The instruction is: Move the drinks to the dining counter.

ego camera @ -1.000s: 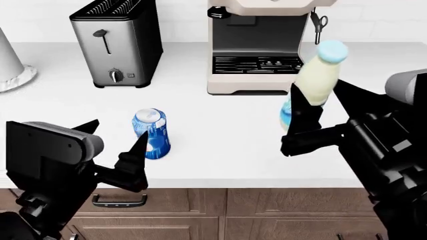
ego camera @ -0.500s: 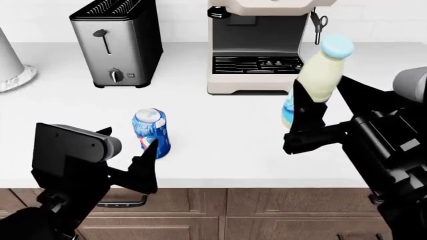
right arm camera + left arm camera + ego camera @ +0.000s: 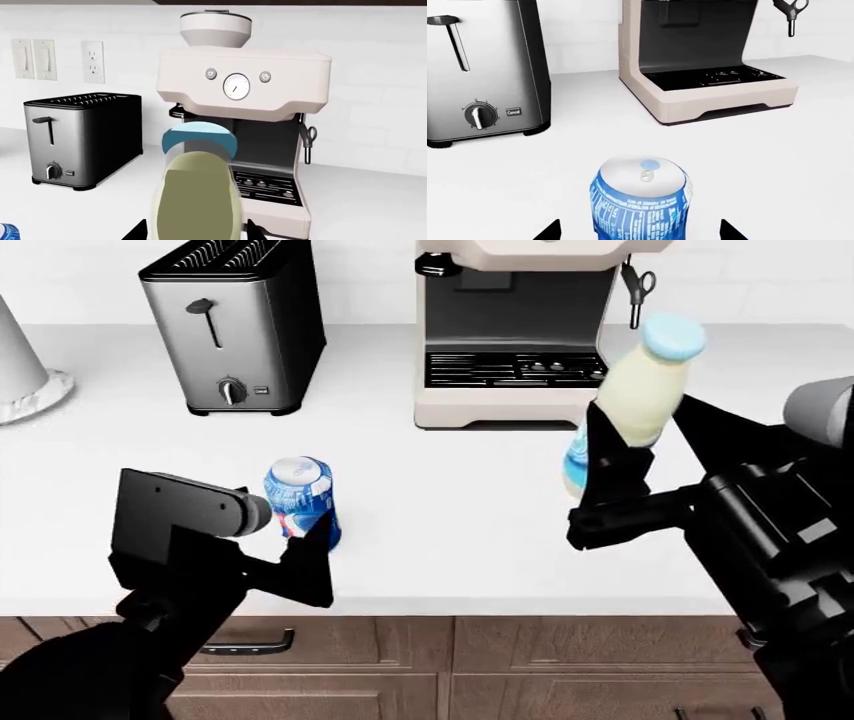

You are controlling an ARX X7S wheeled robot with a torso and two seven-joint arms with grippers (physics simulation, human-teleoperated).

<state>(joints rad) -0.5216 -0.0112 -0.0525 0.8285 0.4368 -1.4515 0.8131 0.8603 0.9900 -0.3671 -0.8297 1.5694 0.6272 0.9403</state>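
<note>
Closing on the can, bottle already in hand

Hiding much of the bottle's (image 3: pixel 638 390) blue label, the right hand (image 3: pixel 638 475) grasps the bottle at its lower body, tilted, above the counter (image 3: pixel 454 540) near its front edge; whether its base touches the surface cannot be told. In the right wrist view the bottle fills the foreground, its bottom cut off. The soda can (image 3: pixel 303 502) stands upright near the counter's front edge, partly covered by the left hand (image 3: pixel 310 540). That hand is released: in the left wrist view only its two fingertips (image 3: pixel 550 232) show, either side of the can, apart from it. Toaster (image 3: pixel 240 325) and coffee machine (image 3: pixel 514 330) stand toward the back edge.
</note>
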